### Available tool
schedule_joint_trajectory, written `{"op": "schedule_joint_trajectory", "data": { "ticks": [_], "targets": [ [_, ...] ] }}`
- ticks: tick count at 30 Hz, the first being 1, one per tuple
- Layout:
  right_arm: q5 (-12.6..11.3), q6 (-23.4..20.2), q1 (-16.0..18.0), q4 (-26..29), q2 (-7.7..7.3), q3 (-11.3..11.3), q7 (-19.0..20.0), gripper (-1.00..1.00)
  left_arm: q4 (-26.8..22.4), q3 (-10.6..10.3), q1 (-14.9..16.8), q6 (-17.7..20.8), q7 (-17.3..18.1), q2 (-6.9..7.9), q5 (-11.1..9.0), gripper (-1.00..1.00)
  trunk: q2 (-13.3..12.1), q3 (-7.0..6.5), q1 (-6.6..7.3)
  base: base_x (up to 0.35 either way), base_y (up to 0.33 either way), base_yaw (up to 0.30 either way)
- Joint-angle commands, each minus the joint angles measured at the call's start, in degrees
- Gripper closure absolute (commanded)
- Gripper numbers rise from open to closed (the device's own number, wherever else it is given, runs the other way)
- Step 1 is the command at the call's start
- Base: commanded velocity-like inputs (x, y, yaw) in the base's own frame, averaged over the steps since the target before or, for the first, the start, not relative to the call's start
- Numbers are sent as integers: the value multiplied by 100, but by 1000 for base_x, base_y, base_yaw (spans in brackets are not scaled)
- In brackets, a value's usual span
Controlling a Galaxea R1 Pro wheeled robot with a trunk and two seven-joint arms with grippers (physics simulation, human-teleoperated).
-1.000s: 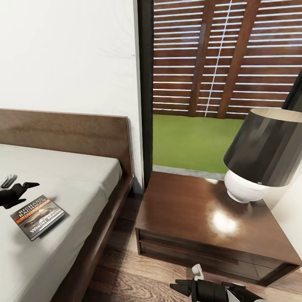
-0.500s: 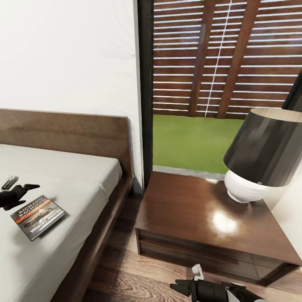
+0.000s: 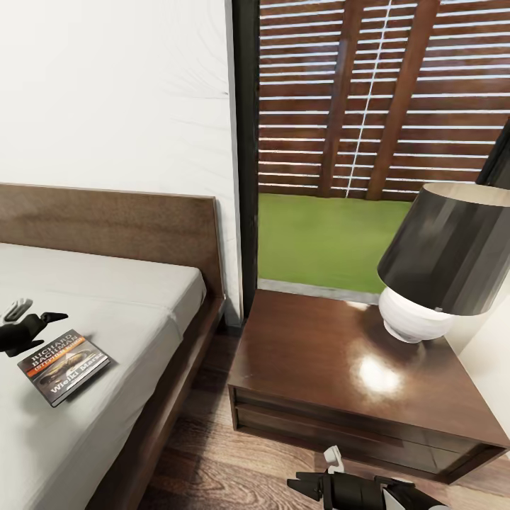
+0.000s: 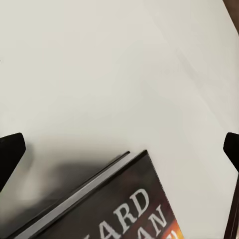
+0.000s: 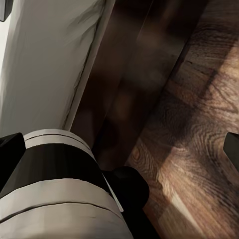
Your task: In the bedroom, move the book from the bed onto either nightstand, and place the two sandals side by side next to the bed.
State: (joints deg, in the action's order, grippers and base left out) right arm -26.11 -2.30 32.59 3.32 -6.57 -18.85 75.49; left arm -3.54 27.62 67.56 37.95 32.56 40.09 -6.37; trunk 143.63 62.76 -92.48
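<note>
Head view: book (image 3: 64, 367) flat on bed (image 3: 127, 312), thin, light, slippery; left hand (image 3: 32, 326) open beside; edge grip advised. Right hand (image 3: 312, 487) open.

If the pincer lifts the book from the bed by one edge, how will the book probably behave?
The book looks thin and stiff-covered, so it will probably keep its shape when held by one edge. It seems light for its size. It lies flat on the smooth mattress, so it may slide when the left pincer, open beside it, pushes it.
</note>
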Motion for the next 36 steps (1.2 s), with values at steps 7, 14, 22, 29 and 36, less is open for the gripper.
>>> {"op": "schedule_joint_trajectory", "data": {
  "ticks": [7, 14, 22, 29, 36],
  "targets": [
    [-53, -25, 2, 2, -2, -48, 16, -100, 1, -29, 2, 37, -1, -1, -58, -100, 2, 5, 1, 0, 0, 0],
    [-56, -25, 2, 2, -2, -48, 17, -100, 2, -29, 2, 37, 0, -1, -57, -100, 2, 5, 1, 0, 0, 0],
    [-54, -25, 2, 2, -2, -48, 14, -100, 2, -29, 2, 31, 1, -2, -57, -100, 2, 5, 1, 0, 0, 0],
    [-54, -25, 2, 2, -2, -48, 16, -100, 4, -29, 2, 28, -3, -2, -52, -100, 2, 5, 1, 0, 0, 0],
    [-53, -25, 2, 2, -2, -48, 17, -100, 29, -29, 2, 28, -4, -2, -53, -100, 2, 5, 1, 0, 0, 0]
  ]
}}
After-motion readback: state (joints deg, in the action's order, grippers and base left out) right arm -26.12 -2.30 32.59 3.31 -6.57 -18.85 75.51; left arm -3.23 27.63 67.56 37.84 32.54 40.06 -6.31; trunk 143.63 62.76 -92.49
